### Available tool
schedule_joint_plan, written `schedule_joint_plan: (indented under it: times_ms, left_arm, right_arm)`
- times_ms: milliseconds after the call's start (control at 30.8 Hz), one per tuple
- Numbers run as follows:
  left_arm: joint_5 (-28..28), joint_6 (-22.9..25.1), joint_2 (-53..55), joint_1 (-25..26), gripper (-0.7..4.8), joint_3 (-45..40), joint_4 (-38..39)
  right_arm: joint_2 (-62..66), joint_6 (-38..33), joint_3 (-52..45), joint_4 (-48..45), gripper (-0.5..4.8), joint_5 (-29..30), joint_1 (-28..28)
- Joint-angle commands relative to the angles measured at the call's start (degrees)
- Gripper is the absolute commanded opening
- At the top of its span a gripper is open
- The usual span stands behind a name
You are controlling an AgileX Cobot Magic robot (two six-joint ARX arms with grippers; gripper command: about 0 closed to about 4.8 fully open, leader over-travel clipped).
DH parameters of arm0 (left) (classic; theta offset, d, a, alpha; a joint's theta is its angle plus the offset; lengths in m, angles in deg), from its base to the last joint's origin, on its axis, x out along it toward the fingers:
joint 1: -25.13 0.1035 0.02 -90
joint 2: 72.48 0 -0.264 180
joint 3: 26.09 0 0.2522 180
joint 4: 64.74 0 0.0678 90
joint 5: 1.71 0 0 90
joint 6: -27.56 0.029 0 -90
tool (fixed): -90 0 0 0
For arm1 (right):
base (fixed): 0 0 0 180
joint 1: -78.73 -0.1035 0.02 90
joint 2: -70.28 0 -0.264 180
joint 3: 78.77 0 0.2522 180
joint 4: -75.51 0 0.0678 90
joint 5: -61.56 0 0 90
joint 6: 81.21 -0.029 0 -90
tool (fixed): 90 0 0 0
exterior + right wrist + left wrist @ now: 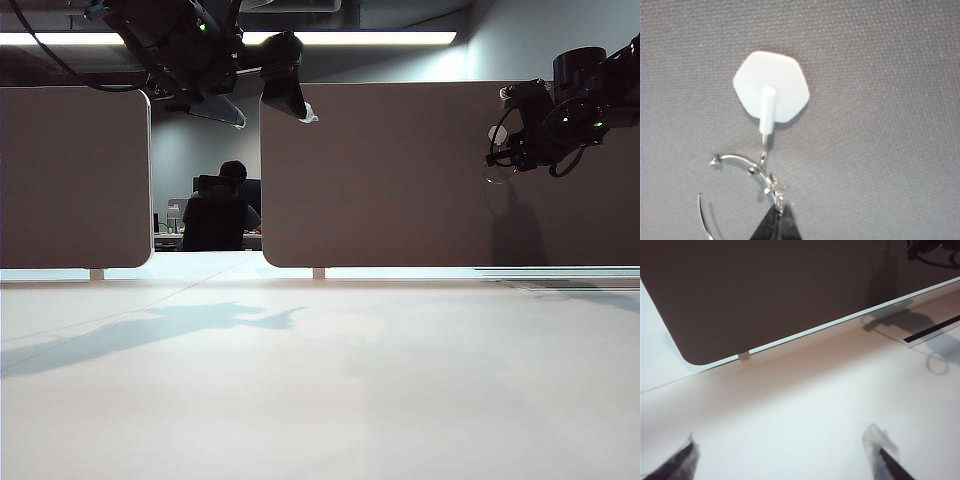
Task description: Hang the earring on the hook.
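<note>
While our right gripper (776, 222) pinches the earring (740, 165) between closed fingers, the hoop's wire arcs just beyond them, its top just under the hook (771, 95) on the grey panel (880, 125). Our left gripper (785, 460) hangs wide open, holding nothing.

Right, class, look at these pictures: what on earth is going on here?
A two-armed robot is hanging an earring on a wall hook. The right pincer, shut on the earring, holds the silver hoop right up at the small pale hook on the grey partition panel. The wire lies by the hook's metal prong; whether it has caught is unclear. The left pincer is open, holding nothing, raised above the white table.
</note>
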Motion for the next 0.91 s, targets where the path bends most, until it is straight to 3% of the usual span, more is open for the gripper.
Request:
schedule_joint_plan:
  times_ms: [33, 195, 813, 910]
  left_arm:
    - [0.0, 0.2, -0.2, 0.0, 4.79, 0.3, -1.0]
    - [0.1, 0.2, -0.2, 0.0, 4.79, 0.3, -1.0]
    - [0.2, 0.2, -0.2, 0.0, 4.79, 0.3, -0.8]
    - [0.2, 0.2, -0.2, 0.0, 4.79, 0.3, -0.8]
  right_arm:
    - [-0.2, 0.3, 0.2, -1.3, -0.05, 0.5, -0.3]
    - [-0.3, 0.3, 0.5, -2.4, 0.54, 0.4, -0.4]
    - [-0.5, 0.3, 0.5, -2.3, 0.56, -1.8, -0.5]
    - [-1.9, 0.3, 0.5, 1.0, 1.13, -4.2, -0.5]
